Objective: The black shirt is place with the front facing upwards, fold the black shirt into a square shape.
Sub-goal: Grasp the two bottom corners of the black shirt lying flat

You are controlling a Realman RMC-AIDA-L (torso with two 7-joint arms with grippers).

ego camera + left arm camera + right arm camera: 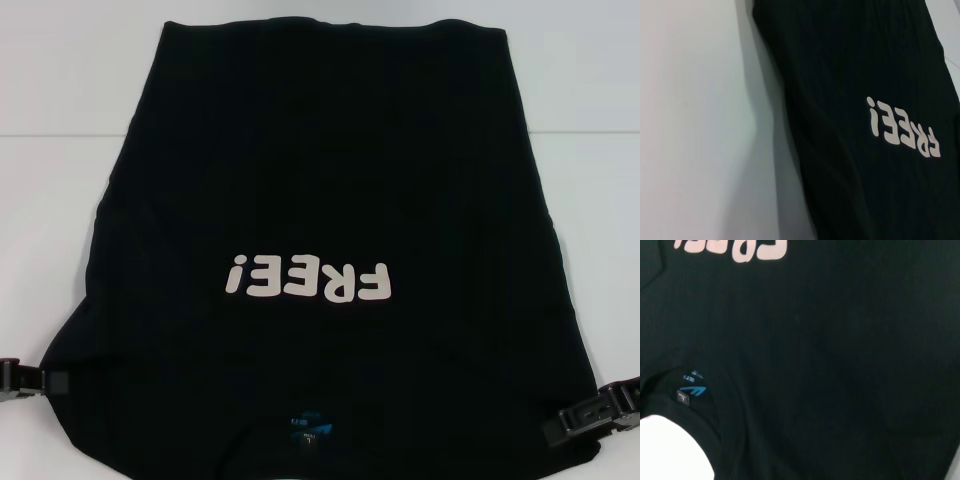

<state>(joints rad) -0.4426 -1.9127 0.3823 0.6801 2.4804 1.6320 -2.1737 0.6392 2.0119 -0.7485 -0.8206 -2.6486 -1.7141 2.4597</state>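
Observation:
The black shirt (320, 180) lies flat on the white table (60, 80), front up. Its white "FREE!" print (307, 281) reads upside down from the head view, and the small blue neck label (308, 432) is at the near edge. Its sides look tucked in, with no sleeves sticking out. My left gripper (22, 378) is at the shirt's near left edge. My right gripper (592, 415) is at its near right edge. The left wrist view shows the shirt (850, 75) and print (902, 129). The right wrist view shows the shirt (840, 365) and label (692, 389).
White table surface shows on both sides of the shirt and beyond its far hem. It also appears in the left wrist view (690, 125) and in a corner of the right wrist view (665, 450). No other objects are in view.

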